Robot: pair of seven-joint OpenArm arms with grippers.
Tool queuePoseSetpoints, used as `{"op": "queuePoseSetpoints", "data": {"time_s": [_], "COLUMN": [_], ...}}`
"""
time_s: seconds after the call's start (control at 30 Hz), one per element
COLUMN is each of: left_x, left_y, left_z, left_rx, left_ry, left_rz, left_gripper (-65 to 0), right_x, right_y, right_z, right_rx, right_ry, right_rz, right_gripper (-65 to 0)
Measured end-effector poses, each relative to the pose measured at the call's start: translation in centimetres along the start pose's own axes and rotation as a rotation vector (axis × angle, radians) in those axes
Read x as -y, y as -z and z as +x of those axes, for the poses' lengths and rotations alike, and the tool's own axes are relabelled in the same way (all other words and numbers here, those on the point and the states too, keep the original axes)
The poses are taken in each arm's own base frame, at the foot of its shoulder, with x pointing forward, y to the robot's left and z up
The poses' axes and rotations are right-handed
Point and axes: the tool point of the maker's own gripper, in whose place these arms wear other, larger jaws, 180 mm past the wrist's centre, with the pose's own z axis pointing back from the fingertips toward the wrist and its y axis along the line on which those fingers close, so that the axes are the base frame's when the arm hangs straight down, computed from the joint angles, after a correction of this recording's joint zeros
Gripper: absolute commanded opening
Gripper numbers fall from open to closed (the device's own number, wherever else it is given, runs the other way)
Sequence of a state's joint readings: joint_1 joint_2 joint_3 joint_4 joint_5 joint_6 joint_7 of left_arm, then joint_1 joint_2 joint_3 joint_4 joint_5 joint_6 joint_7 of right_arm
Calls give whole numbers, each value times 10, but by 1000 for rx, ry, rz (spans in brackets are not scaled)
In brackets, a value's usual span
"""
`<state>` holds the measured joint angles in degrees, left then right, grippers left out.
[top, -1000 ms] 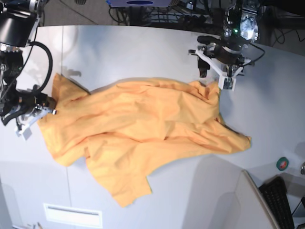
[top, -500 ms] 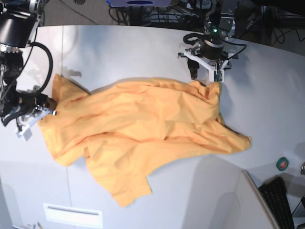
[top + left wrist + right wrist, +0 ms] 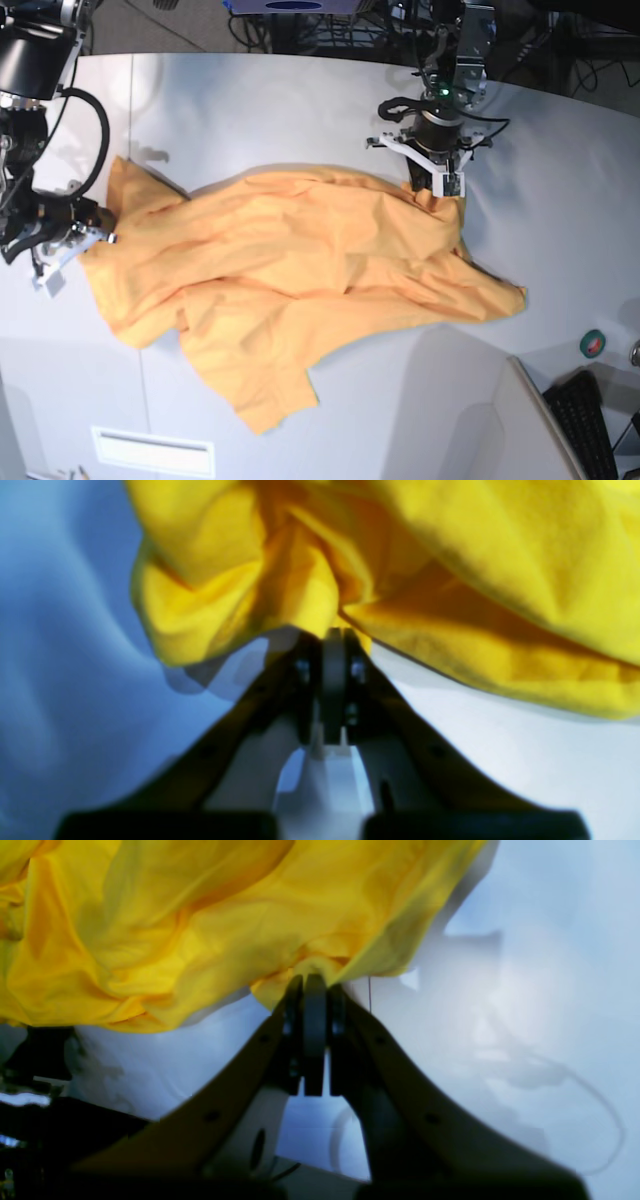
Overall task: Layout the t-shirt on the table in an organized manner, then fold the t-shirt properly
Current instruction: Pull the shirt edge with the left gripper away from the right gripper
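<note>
Left fingers (image 3: 334, 645) pressed together on a bunched fold of the t-shirt (image 3: 300, 280), cloth spilling up and away from the tips in the left wrist view. Right fingers (image 3: 314, 985) also pinched tight on a shirt edge. In the base view the left gripper (image 3: 437, 185) sits at the shirt's far upper corner, the right gripper (image 3: 75, 235) at the opposite end. Shirt lies crumpled across the desk (image 3: 280, 110) between them. Versus earlier frames: left gripper has come in onto the corner and closed; right one unchanged.

The t-shirt (image 3: 300, 270) is plain orange-yellow, the table (image 3: 250, 110) pale grey-white, and the grippers' fingers (image 3: 315, 1030) black.
</note>
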<state>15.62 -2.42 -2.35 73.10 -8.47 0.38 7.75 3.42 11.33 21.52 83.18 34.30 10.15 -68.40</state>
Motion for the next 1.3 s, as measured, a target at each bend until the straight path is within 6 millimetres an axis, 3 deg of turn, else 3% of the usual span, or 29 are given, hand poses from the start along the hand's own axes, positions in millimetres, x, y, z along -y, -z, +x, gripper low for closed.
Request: {"op": "queuePoseSetpoints", "data": {"time_s": [0.1,0.3,0.5,0.63,0.83,0.93,1.0,1.1,1.2,1.3], "left_x": [-26,-110,-155,-161,-136,-130,-125,-114,-106,-86], "left_y": [-10,-61,-85,-94,-92,-84,-77,-68,-55,-40], "left_z": [-3,-17,-16,-17,-11,19,56,116,164,206], "left_rx": [-19,-39,-118,-160,-184,-159,-104,-28,6,49], "left_ry": [-51,-35,9,-3,32,34,38,31,36,44], "left_rz": [58,256,329,348,238,230,223,208,206,152], "left_gripper": [-650,-650,-650,-650,-650,-650,-650,-650,-650,-650], "right_x": [1,9,8,15,21,14,9,-3,-17,-26], "right_y": [1,9,11,13,6,-6,-16,-30,-41,-52], "right_z": [1,-27,-38,-59,-75,-65,-51,-15,23,60], "right_rx": [10,-53,-72,-112,-123,-72,-27,61,119,179], "right_ry": [3,28,37,47,31,-10,-44,-96,-131,-145], "right_rz": [1,-10,-2,-12,-37,-36,-42,-41,-21,-12], "right_gripper": [-650,-650,-650,-650,-650,-650,-650,-650,-650,-650]}}
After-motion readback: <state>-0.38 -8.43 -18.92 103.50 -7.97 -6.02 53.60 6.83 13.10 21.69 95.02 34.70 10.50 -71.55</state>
